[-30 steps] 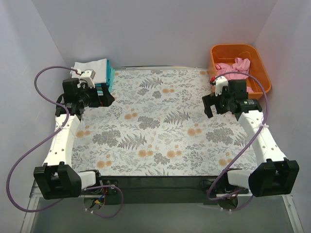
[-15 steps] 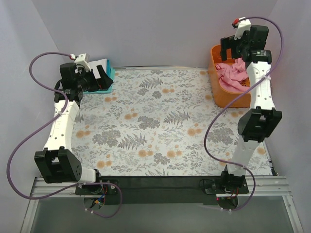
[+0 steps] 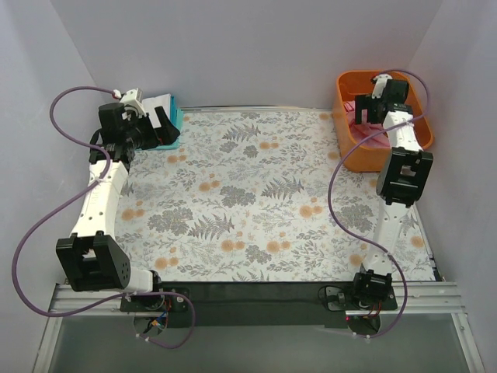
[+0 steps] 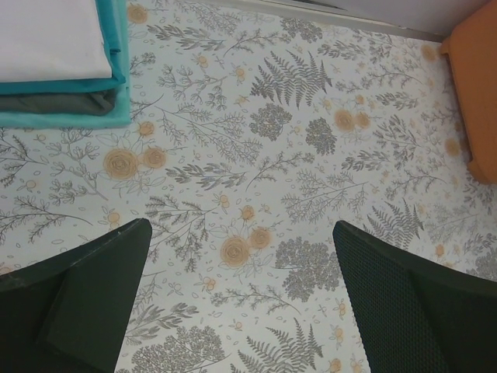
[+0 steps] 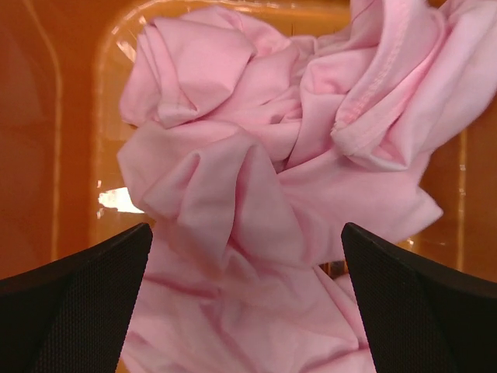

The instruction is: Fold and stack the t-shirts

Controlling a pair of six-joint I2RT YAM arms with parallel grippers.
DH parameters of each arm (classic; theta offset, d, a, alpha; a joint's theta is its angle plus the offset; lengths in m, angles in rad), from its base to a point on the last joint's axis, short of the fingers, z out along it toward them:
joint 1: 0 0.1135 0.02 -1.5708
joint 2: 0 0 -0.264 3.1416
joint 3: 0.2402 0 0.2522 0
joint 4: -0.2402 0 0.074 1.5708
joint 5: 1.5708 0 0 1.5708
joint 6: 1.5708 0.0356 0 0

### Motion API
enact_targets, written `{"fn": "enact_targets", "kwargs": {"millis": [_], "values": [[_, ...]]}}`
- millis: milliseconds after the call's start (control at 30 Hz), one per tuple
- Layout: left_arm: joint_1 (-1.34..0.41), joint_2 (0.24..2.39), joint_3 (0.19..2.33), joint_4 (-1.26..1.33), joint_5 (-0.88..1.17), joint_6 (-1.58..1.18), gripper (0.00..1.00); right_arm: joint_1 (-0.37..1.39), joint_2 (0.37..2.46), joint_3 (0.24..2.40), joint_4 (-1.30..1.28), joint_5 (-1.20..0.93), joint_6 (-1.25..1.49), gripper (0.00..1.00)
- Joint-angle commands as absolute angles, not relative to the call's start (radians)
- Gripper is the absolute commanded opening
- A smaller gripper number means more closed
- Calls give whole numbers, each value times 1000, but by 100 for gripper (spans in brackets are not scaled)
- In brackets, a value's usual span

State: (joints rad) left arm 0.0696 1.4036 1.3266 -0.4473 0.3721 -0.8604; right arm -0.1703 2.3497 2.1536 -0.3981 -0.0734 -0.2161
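Crumpled pink t-shirt (image 5: pixel 233 148) in orange basket (image 5: pixel 46 116), directly beneath right gripper (image 5: pixel 245 229), jaws wide apart.

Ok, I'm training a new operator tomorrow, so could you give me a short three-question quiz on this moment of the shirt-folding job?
1. True or false: the pink shirt lies spread flat on the table.
2. Which colour is on top of the folded stack? A teal, B white, C pink.
3. Fill in: the right gripper hangs open over the orange ____.

Key:
1. False. It is crumpled in the basket.
2. B
3. basket
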Motion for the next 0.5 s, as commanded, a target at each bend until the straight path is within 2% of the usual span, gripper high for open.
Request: {"fn": "enact_targets", "kwargs": {"millis": [0, 67, 133, 233, 267, 333, 467], "values": [[67, 1408, 1319, -442, 345, -851, 98, -176, 2402, 2183, -321, -58, -210, 98], [67, 1411, 1318, -442, 342, -847, 98, -176, 2433, 2181, -318, -80, -215, 98], [67, 1420, 1327, -445, 336, -842, 98, -176, 2459, 2186, -314, -78, -222, 92], [67, 1425, 1333, -448, 336, -841, 98, -178, 2439, 2184, -314, -84, -227, 51], [67, 1425, 1335, -448, 339, -842, 98, -179, 2422, 2183, -314, -90, -226, 26], [67, 1427, 1336, -445, 350, -847, 98, -178, 2361, 2181, -318, -104, -221, 3], [67, 1434, 1358, -446, 367, -865, 98, -178, 2206, 2177, -318, -121, -181, 1]]}}
